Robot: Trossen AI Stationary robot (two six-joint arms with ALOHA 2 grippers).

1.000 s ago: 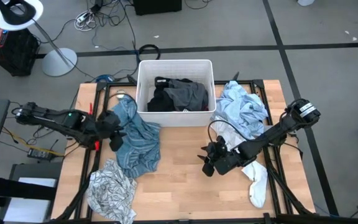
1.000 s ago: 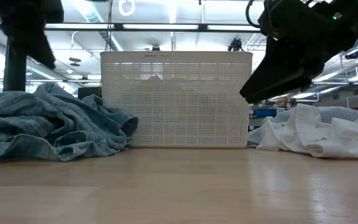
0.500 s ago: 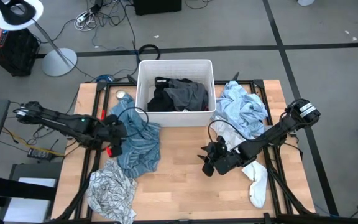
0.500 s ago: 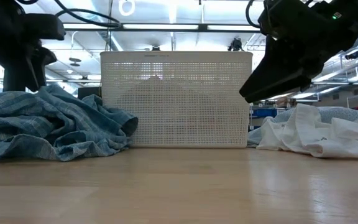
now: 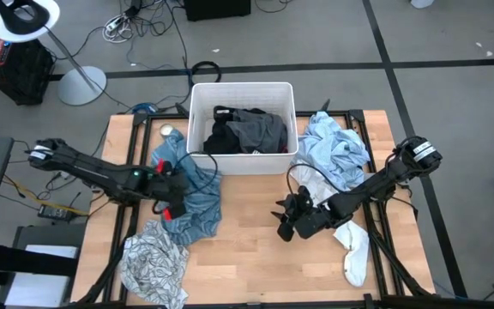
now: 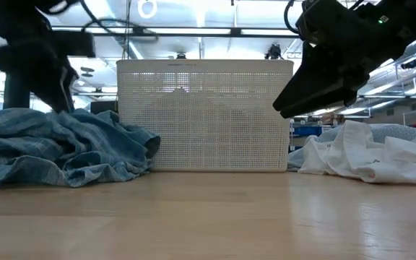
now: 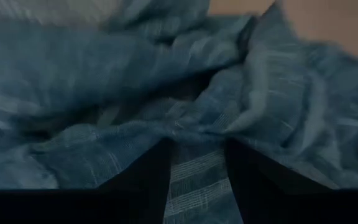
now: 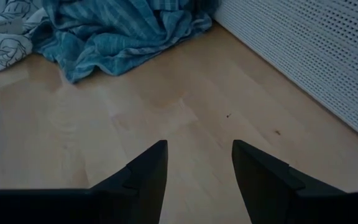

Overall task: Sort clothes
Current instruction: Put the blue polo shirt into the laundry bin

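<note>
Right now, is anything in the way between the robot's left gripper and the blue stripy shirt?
No. The left gripper is right over the blue striped shirt, its open fingers straddling a fold of the cloth. Nothing visible sits between them.

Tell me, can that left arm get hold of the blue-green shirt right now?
Probably yes. The left gripper is right over the teal shirt, its open fingers straddling a fold of cloth, with nothing between them. The right gripper waits apart over bare wood.

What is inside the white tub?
The tub holds black clothes and a grey garment on top. Anything beneath them, and the tub's bottom, is covered.
</note>
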